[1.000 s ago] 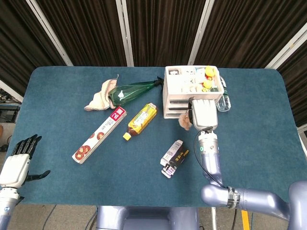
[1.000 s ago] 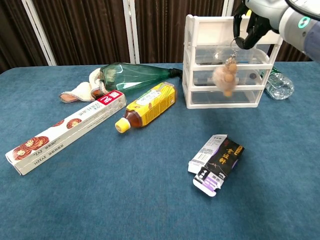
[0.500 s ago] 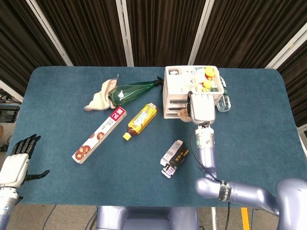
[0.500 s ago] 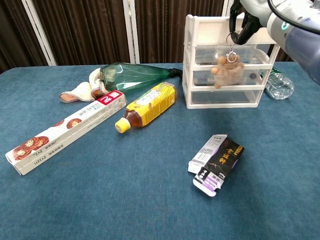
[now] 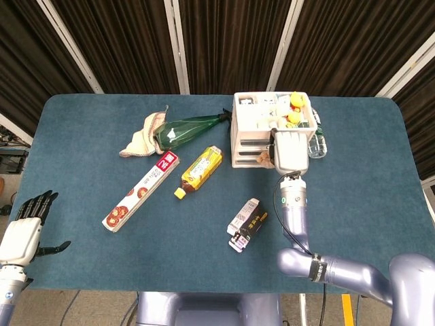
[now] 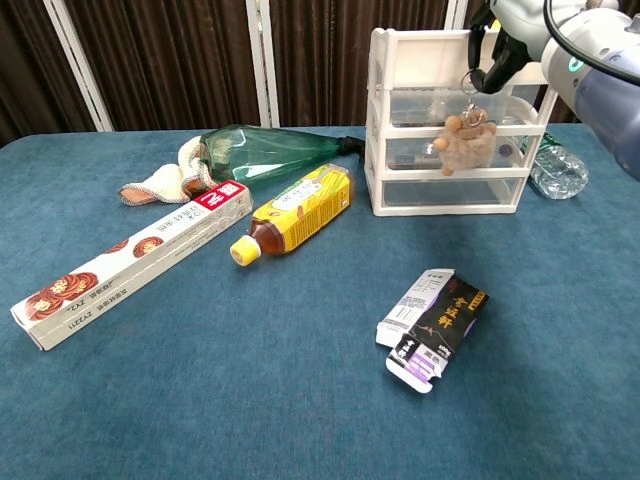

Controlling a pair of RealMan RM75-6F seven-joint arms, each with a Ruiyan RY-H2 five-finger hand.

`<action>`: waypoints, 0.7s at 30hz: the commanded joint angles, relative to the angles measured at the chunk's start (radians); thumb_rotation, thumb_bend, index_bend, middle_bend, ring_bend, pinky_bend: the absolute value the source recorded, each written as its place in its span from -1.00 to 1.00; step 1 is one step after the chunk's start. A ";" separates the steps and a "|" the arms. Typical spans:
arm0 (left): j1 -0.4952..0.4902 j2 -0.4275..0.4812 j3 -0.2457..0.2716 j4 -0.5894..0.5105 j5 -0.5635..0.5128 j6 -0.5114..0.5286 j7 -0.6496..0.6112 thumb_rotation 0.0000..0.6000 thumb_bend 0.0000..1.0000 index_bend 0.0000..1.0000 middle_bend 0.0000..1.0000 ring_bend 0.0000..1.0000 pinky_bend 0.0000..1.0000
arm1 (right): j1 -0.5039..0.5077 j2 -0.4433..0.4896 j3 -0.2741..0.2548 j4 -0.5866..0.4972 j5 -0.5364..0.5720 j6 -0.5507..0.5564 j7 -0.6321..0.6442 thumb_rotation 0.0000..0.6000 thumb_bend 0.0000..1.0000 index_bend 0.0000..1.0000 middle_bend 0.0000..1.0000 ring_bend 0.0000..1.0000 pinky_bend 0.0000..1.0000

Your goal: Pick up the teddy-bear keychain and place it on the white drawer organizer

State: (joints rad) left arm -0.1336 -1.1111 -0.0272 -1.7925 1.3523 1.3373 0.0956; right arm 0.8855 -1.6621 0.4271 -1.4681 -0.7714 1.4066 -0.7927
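Carry step looks about done: the right hand (image 6: 497,52) has its fingers pinching the ring of the teddy-bear keychain (image 6: 465,144), which dangles against the white drawer organizer (image 6: 400,60) front, so next it probably needs lifting higher over the top before letting go.

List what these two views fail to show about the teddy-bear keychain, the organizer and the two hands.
- Teddy-bear keychain: head view, mostly hidden under the right hand.
- Right hand: chest view, cut off by the top edge, so its grip on the ring is unclear.
- White drawer organizer: chest view, its top is out of sight; drawer contents too blurred.
- Left hand: absent from chest view.
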 commanded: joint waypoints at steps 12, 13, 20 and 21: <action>0.001 -0.003 0.002 0.000 0.007 0.006 0.005 1.00 -0.79 -0.98 -1.00 -1.00 -1.00 | -0.023 0.011 0.000 -0.032 -0.043 0.033 0.014 1.00 -0.48 0.20 1.00 1.00 0.73; 0.002 -0.003 0.003 0.000 0.008 0.007 0.005 1.00 -0.79 -0.98 -1.00 -1.00 -1.00 | -0.024 0.012 0.000 -0.035 -0.044 0.035 0.013 1.00 -0.48 0.20 1.00 1.00 0.73; 0.004 -0.001 0.005 0.000 0.016 0.012 0.003 1.00 -0.79 -0.98 -1.00 -1.00 -1.00 | -0.029 0.020 0.004 -0.051 -0.053 0.043 0.004 1.00 -0.52 0.18 1.00 1.00 0.73; 0.004 -0.001 0.006 0.000 0.017 0.012 0.003 1.00 -0.79 -0.98 -1.00 -1.00 -1.00 | -0.030 0.021 0.005 -0.052 -0.056 0.045 0.003 1.00 -0.52 0.18 1.00 1.00 0.73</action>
State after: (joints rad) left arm -0.1297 -1.1123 -0.0217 -1.7924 1.3695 1.3498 0.0987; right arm 0.8560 -1.6418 0.4316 -1.5194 -0.8267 1.4512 -0.7888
